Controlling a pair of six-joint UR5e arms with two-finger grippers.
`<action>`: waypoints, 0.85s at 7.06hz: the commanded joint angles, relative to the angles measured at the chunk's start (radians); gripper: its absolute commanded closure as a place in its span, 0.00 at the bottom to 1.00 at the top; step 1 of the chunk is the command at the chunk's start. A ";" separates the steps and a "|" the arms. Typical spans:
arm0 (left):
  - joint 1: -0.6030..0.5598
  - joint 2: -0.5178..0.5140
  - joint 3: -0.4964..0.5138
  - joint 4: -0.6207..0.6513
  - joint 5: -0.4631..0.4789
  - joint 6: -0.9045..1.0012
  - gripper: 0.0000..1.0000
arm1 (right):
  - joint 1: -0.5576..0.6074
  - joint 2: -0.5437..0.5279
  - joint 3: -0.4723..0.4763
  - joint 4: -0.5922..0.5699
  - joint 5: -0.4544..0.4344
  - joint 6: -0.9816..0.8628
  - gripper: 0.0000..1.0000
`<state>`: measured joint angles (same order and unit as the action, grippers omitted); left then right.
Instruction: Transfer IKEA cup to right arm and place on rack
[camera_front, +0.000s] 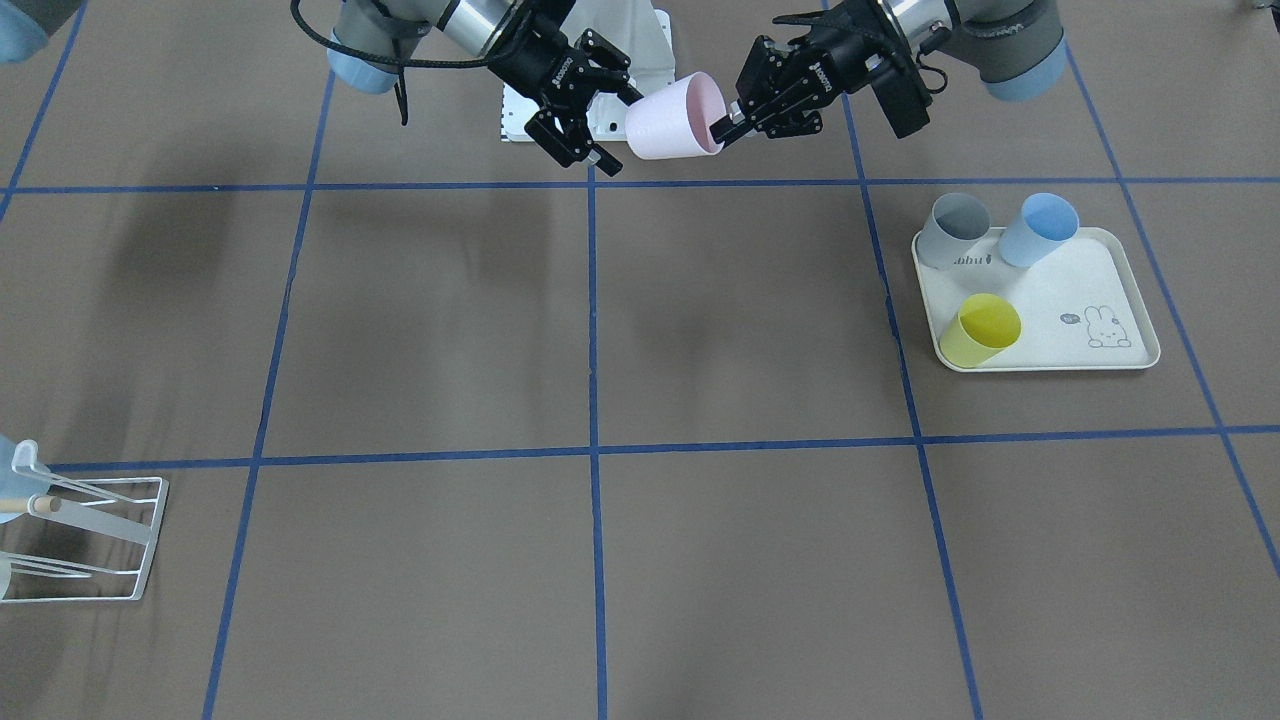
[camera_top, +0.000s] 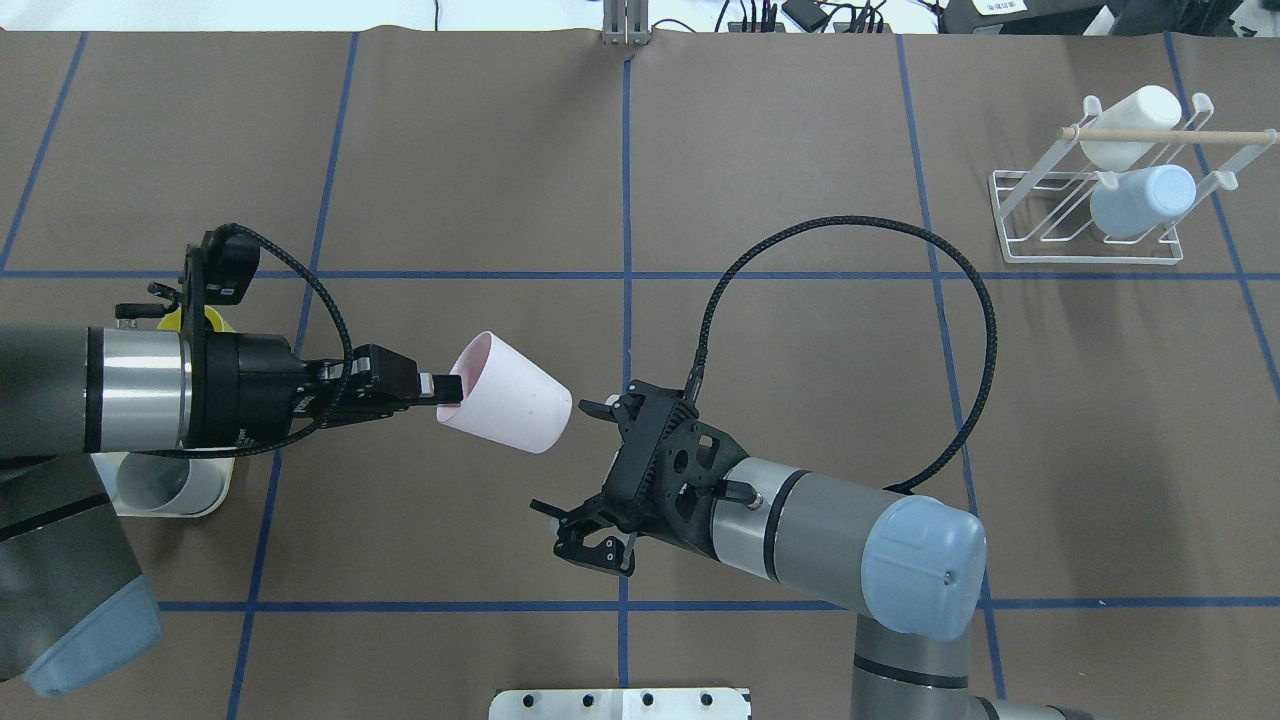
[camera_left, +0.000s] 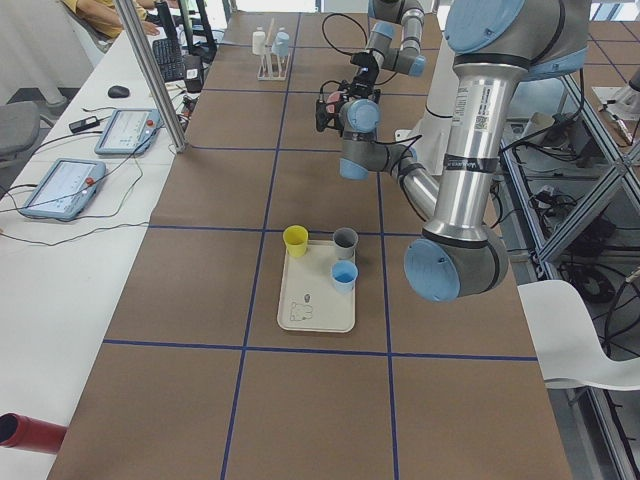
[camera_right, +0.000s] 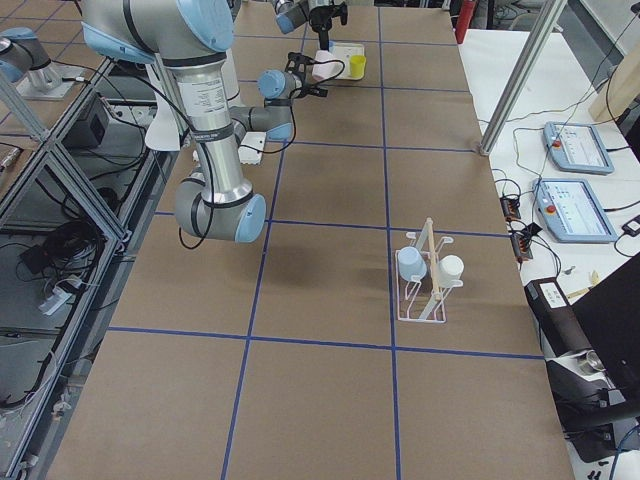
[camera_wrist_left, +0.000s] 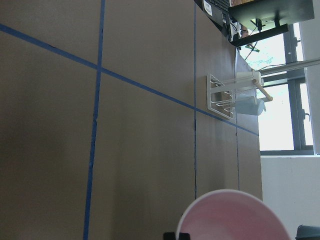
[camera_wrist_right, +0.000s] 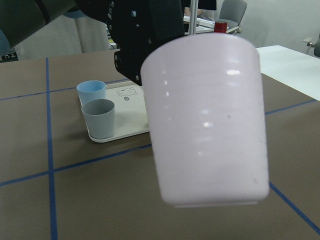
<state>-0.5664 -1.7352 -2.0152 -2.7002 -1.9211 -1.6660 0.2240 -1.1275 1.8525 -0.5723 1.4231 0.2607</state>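
Observation:
A pale pink cup (camera_top: 508, 405) hangs on its side in the air between the two arms. My left gripper (camera_top: 445, 387) is shut on its rim, one finger inside the mouth; it also shows in the front-facing view (camera_front: 722, 128). My right gripper (camera_top: 575, 465), on the arm with the looped black cable, is open just short of the cup's base, not touching it; the front-facing view (camera_front: 600, 115) shows it too. The right wrist view shows the cup (camera_wrist_right: 210, 120) close and large. The white wire rack (camera_top: 1095, 215) stands at the far right and holds a white cup and a pale blue cup.
A cream rabbit-print tray (camera_front: 1060, 290) on my left side holds a grey cup (camera_front: 953, 230), a blue cup (camera_front: 1038, 228) and a yellow cup (camera_front: 980, 330). In the overhead view my left arm covers most of the tray. Blue tape lines grid the brown table.

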 joint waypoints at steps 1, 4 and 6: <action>0.040 -0.004 0.001 -0.001 0.007 0.000 1.00 | 0.000 0.000 0.002 0.000 -0.007 -0.001 0.00; 0.048 -0.007 0.012 0.000 0.008 0.002 1.00 | 0.000 0.000 0.005 0.000 -0.007 0.000 0.00; 0.049 -0.007 0.018 0.000 0.016 0.002 1.00 | -0.002 0.000 0.007 0.002 -0.007 0.000 0.00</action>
<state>-0.5183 -1.7424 -2.0000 -2.6998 -1.9103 -1.6644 0.2234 -1.1275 1.8583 -0.5711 1.4160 0.2599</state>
